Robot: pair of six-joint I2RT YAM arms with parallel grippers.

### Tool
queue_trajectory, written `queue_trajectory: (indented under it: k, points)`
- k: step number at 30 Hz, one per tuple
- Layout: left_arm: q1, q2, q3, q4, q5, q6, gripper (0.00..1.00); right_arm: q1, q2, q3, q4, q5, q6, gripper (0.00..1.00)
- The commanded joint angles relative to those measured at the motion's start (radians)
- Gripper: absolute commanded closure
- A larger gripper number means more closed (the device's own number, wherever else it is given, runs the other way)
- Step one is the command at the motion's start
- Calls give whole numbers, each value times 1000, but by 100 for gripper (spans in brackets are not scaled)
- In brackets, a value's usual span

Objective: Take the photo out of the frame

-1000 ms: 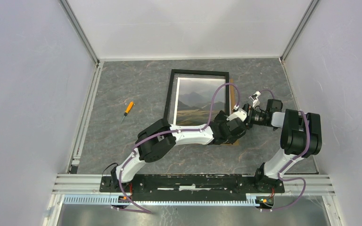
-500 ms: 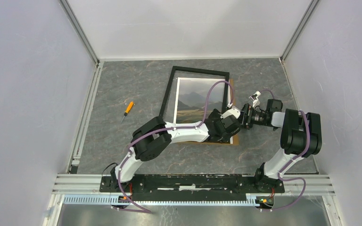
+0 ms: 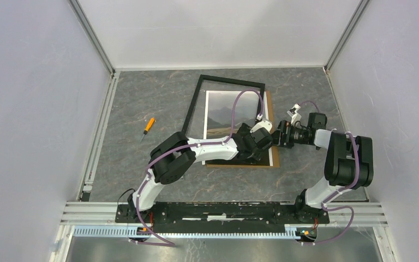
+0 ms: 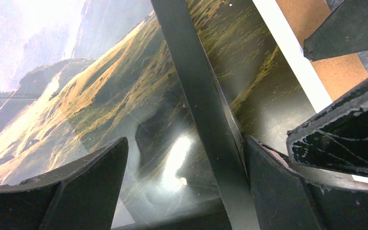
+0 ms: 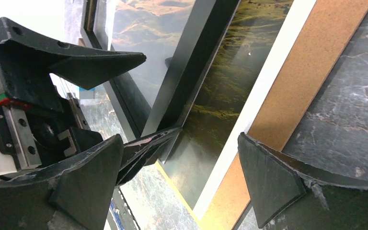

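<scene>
- The left gripper (image 4: 186,143) stands open, its jaws astride the right-hand bar of the frame (image 4: 196,96) without clamping it.
- The right gripper (image 5: 180,138) is also open and empty. It hovers over the photo's right border, just beside the left one.
- The frame sits skewed toward the upper left of the top view, its bar slanting across the photo. The left arm is nearer to it.
- The photo (image 5: 230,81) lies flat on a brown board (image 5: 306,72) on the surface (image 5: 354,110), with its long axis running away from the arms. It shows green-brown hills, grey mountains and a white border.
</scene>
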Motion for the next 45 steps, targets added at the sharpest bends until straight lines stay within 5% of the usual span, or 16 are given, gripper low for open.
queue_trajectory:
  k: [1,13,20,26,33,39,45]
  points:
    - [8,5,-15,-13,-16,-44,6,-13,18,18,-124,324,-91,2]
    - [7,38,-9,-22,12,-62,6,25,-98,22,-155,440,-55,2]
    - [7,54,-6,-22,21,-62,7,42,-5,24,-142,369,-36,2]
    - [7,73,0,-24,39,-61,7,71,34,34,-117,336,-20,18]
    - [8,88,-1,-27,65,-50,9,79,-41,54,-123,377,-44,19]
    - [7,-94,-104,107,211,165,6,21,-83,96,-195,334,-179,20]
    - [6,-225,-55,-4,527,497,6,-85,-4,122,-256,283,-266,34]
